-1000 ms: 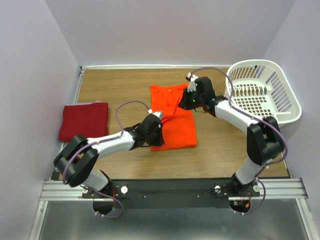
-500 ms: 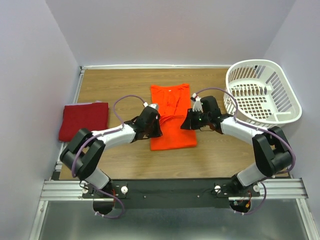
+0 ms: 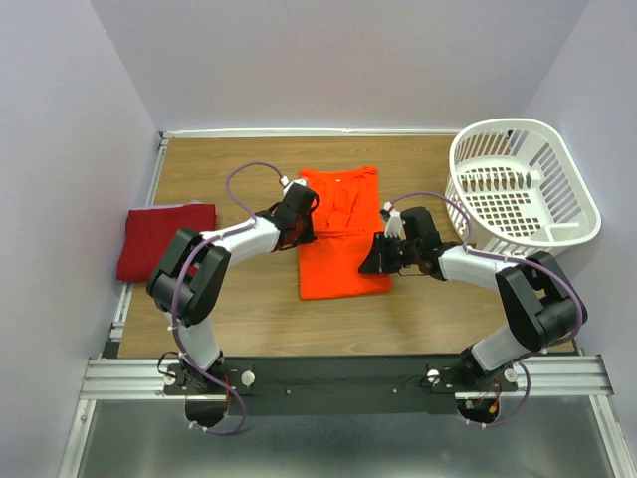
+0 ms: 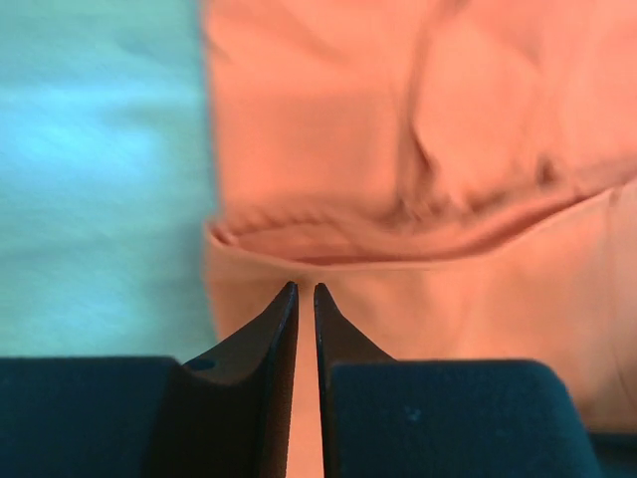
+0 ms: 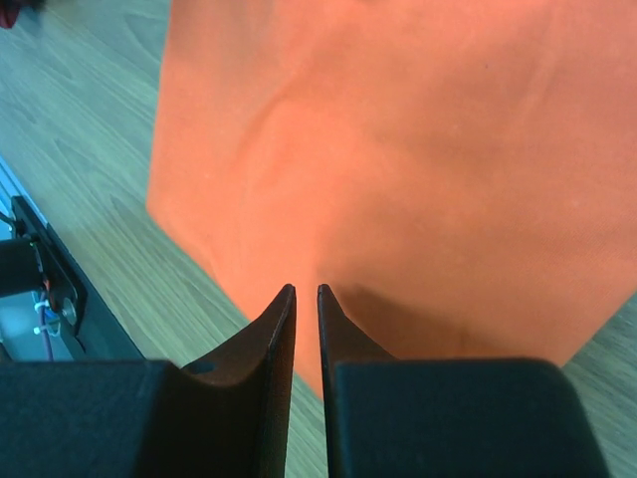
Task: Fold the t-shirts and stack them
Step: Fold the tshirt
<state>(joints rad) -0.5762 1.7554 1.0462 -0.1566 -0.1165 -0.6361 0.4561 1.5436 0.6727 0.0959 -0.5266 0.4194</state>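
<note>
The orange-red t-shirt [image 3: 338, 239] lies flat mid-table, folded into a long narrow rectangle, with a cross fold about halfway down. The dark crimson t-shirt [image 3: 166, 240] lies folded at the table's left edge. My left gripper [image 3: 303, 213] is shut and empty at the orange shirt's upper left edge; its wrist view [image 4: 306, 289] shows the tips over the cloth [image 4: 418, 129] just below a hemmed fold. My right gripper [image 3: 375, 258] is shut and empty at the shirt's lower right edge; its wrist view [image 5: 306, 289] shows the tips over smooth cloth [image 5: 418, 149] near a corner.
A white lattice laundry basket [image 3: 525, 184] stands at the back right, close to my right arm. Bare wooden table [image 3: 229, 169] surrounds the shirts. The black mounting rail [image 3: 338, 378] runs along the near edge.
My left gripper slid farther up the orange shirt's left edge. My right gripper came from the shirt's top right down to its lower right edge. The shirt now lies flatter.
</note>
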